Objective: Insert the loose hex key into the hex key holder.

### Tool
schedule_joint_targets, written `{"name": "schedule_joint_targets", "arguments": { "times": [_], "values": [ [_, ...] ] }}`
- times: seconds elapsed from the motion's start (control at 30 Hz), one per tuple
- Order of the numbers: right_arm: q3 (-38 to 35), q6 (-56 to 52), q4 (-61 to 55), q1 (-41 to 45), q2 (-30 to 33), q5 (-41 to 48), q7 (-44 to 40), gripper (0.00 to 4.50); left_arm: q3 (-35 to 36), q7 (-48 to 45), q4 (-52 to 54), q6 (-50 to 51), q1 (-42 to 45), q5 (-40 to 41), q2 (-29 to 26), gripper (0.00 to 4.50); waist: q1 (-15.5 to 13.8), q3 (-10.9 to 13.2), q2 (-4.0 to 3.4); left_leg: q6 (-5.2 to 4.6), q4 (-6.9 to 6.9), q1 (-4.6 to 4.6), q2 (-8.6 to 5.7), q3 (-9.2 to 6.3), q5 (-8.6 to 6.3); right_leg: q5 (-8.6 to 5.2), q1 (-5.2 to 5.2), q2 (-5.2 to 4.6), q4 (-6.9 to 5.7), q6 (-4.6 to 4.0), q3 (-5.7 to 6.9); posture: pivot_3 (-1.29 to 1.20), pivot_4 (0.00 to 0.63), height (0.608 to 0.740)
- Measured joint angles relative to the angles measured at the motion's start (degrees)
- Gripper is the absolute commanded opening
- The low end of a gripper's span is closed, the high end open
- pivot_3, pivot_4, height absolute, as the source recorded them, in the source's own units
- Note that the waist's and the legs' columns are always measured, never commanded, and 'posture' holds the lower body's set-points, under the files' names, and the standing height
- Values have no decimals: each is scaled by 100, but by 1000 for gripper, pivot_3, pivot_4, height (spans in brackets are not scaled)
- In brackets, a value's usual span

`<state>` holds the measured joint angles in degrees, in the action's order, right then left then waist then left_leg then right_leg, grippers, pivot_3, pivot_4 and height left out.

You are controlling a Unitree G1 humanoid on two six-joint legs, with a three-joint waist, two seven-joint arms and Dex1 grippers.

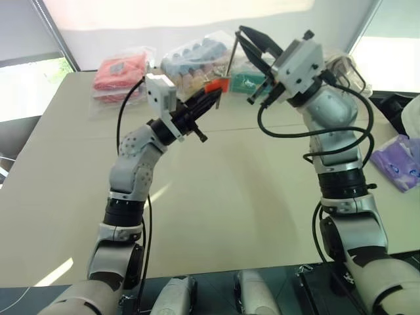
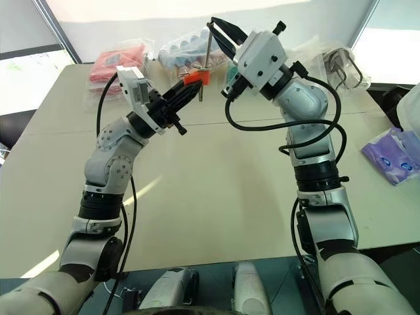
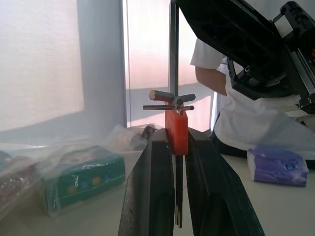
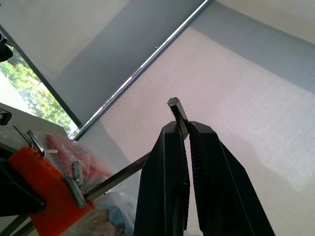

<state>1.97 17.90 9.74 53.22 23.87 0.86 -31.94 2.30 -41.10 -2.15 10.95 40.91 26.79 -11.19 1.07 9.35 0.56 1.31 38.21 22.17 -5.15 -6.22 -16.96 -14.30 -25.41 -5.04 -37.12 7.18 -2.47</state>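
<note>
Red-orange plastic marks the hex key holder (image 3: 176, 132), clamped between the 2 black fingers of the left hand (image 1: 209, 100) above the beige table (image 1: 230, 203). About 4 short metal keys stick out of the holder as prongs. The right hand (image 1: 248, 41), closed, grips 1 loose hex key (image 4: 123, 176), a thin dark grey rod whose bent hexagonal end pokes out past the fingertips while its long shaft runs down to the holder and meets it among the prongs. Several clear bags (image 1: 121, 73) lie at the table's far edge, and 1 purple packet (image 1: 398, 161) to the right.
</note>
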Motion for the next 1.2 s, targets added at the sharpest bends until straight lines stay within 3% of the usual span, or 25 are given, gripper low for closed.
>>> {"name": "schedule_joint_targets", "arguments": {
  "times": [1.2],
  "values": [
    [-1,364,179,4,207,-79,-75,53,-90,-3,-5,-1,-4,-6,-10,117,-3,0,0,0,0,0,0,0,0,0,0,0,0,0,0,0,150,740]
  ]
}}
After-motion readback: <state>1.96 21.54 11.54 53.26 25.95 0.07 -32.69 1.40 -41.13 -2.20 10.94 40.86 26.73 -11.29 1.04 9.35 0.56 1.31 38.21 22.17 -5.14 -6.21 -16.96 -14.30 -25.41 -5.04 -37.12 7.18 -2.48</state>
